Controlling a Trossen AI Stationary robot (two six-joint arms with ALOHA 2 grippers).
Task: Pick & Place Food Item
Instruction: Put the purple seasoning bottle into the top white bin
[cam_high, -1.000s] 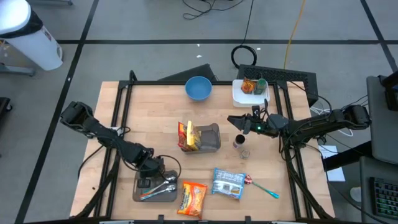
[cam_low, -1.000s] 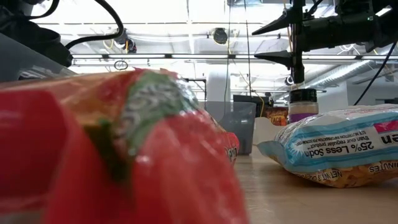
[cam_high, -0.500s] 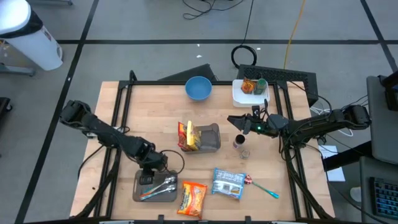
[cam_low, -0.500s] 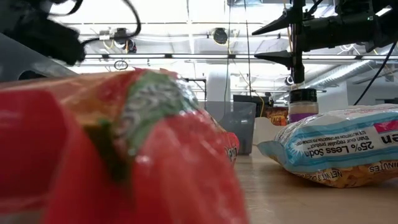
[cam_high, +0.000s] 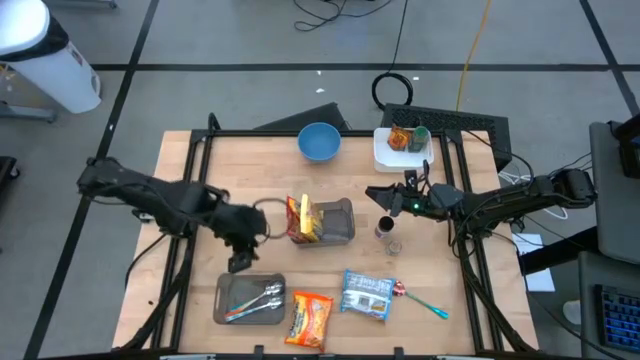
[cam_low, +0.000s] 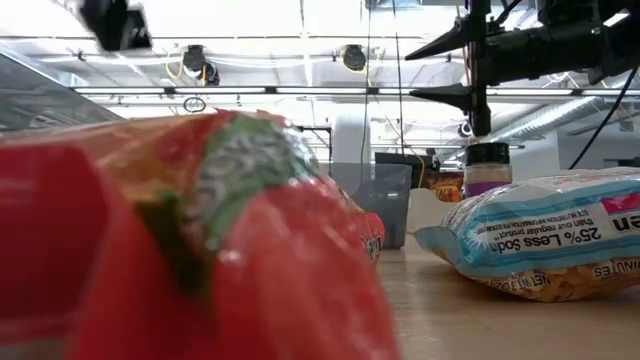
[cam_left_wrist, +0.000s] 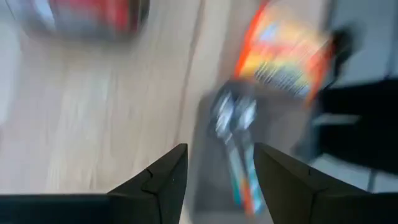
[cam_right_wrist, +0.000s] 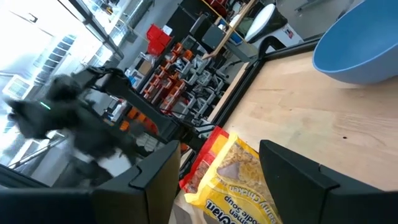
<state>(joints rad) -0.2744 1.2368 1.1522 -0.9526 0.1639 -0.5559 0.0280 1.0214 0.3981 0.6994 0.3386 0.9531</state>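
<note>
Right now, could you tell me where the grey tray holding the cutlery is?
In the high view, the grey tray sits at the table's near-left edge, just left of the orange noodle packet.

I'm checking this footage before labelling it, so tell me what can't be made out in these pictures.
- Low view: red packet up close blurs and hides most of the table.
- Left wrist view: motion blur smears the tray and its utensils.
- High view: contents of the white container too small to identify.

A wooden table (cam_high: 200, 190) is shown. Below the left gripper (cam_high: 240, 262) a grey tray (cam_high: 232, 291) is laid; beside the tray, two snack packets (cam_high: 309, 318) are set.
</note>
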